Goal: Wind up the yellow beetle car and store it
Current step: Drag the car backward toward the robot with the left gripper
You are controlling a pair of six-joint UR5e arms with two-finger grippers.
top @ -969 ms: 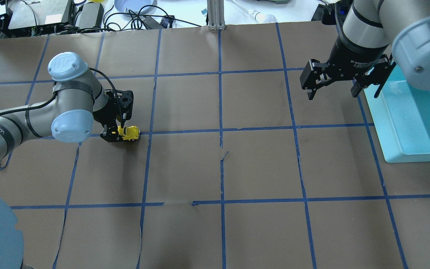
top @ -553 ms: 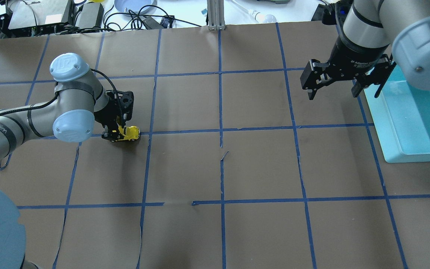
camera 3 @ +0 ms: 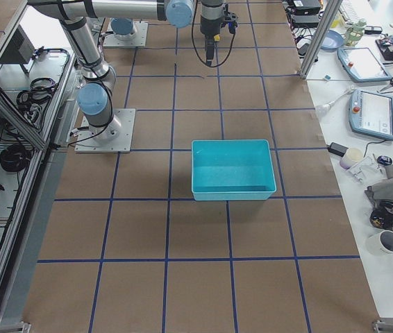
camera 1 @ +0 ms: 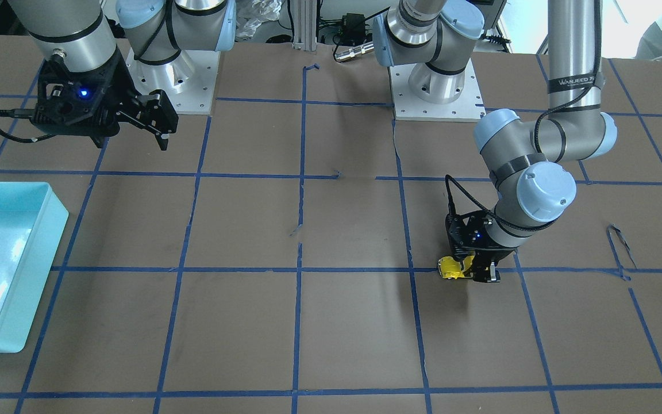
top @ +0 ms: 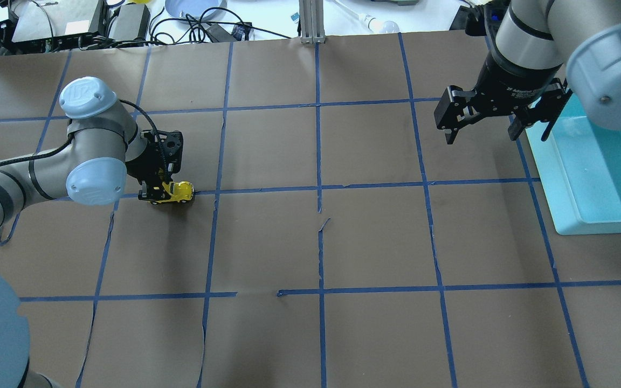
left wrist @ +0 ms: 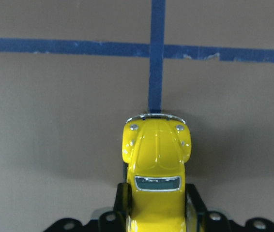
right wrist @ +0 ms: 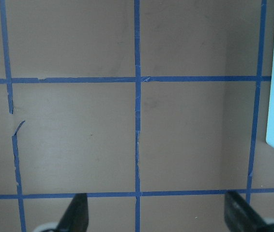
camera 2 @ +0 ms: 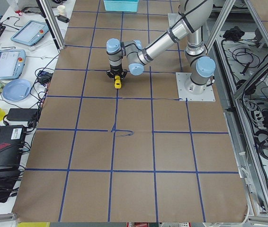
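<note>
The winding-up step looks to be in hand. The yellow car [top: 178,191] sits on the brown table [top: 375,242] over on the robot's left side, on a blue tape line [top: 267,189] that runs across the grid. The left gripper [top: 155,196] has it by the rear half. In the wrist view the two black fingers [left wrist: 123,203] press against the car's sides behind the windscreen, with the bonnet and chrome bumper poking out free in front. The nose points along the tape toward the middle of the table. The wheels seem to be down on the paper, though I cannot see them clearly.

I'd judge the spring gets loaded by dragging the car backward with its wheels pressed down. So the next move calls for steady downward pressure and a straight pull, then either a clean release or a lift.

The right gripper [top: 480,129] hangs above the table on the far right, jaws wide apart and holding nothing. It is just beside the teal bin [top: 558,183], which sits well apart from the car. That bin is presumably where the toy ends up.
</note>
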